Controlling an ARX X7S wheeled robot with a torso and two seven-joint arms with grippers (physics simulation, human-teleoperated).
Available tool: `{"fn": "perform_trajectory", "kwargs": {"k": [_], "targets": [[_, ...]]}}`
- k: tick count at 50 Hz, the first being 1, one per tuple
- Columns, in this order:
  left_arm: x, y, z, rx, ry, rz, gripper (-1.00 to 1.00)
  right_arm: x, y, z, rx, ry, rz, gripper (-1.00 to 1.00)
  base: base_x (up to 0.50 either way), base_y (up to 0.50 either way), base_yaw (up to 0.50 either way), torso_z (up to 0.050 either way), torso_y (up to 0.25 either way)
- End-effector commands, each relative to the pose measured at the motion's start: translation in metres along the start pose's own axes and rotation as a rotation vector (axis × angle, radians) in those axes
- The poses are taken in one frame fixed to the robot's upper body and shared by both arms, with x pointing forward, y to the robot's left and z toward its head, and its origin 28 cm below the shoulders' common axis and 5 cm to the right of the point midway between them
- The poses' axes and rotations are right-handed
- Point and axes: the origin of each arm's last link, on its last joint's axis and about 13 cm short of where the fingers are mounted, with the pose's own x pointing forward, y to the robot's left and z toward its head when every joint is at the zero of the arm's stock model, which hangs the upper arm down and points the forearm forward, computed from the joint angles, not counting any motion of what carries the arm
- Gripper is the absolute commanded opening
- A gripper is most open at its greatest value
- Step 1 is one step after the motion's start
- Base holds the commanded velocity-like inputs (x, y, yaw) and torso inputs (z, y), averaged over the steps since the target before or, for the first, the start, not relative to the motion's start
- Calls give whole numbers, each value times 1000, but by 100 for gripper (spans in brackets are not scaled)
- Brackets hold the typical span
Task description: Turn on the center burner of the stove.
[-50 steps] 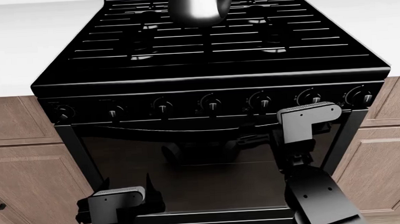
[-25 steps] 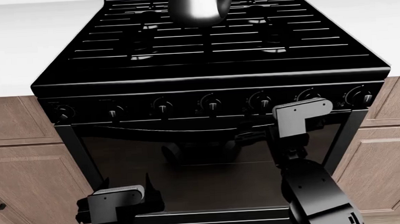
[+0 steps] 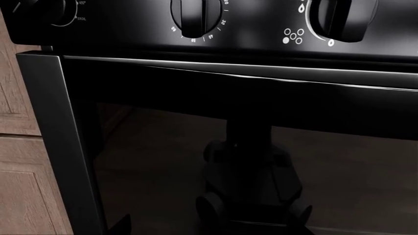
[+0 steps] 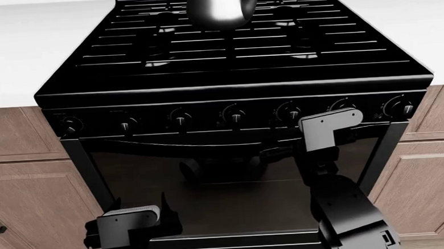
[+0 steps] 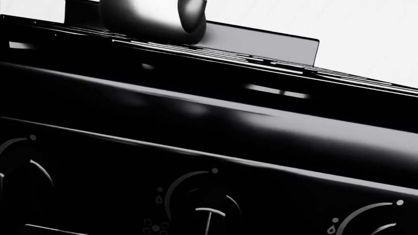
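While left arm (image 4: 129, 226) hangs low, right arm (image 4: 332, 153) raised near stove (image 4: 234, 72) knobs (image 4: 235, 116).

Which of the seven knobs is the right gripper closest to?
The sixth knob from the left; the right gripper sits just in front of it.

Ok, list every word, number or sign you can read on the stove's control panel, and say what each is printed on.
"30" and "40": white dial numbers around the middle black knob in the left wrist view; other numbers on that ring are too small to read.
A tiny white word by the far black knob: too blurred to read.
Five-dot burner diagram and flame marks beside the third black knob: signs, no words.
Glossy black stove front in the head view: white marks only, unreadable.
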Motion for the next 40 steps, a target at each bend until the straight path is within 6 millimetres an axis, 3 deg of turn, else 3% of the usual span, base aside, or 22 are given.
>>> {"fn": "perform_trajectory", "kwargs": {"k": [1,10,11,40], "targets": [[0,0,0,0,1,2,100,3,0,-1,-4,7,9,100,0,0,0,0,0],[0,0,0,0,1,2,100,3,1,-1,-2,8,11,100,0,0,0,0,0],[0,0,0,0,1,2,100,3,1,-2,-2,7,10,-100,0,0,0,0,0],[0,0,0,-1,3,0,100,2,1,-2,8,-8,0,-100,0,0,0,0,0]]}}
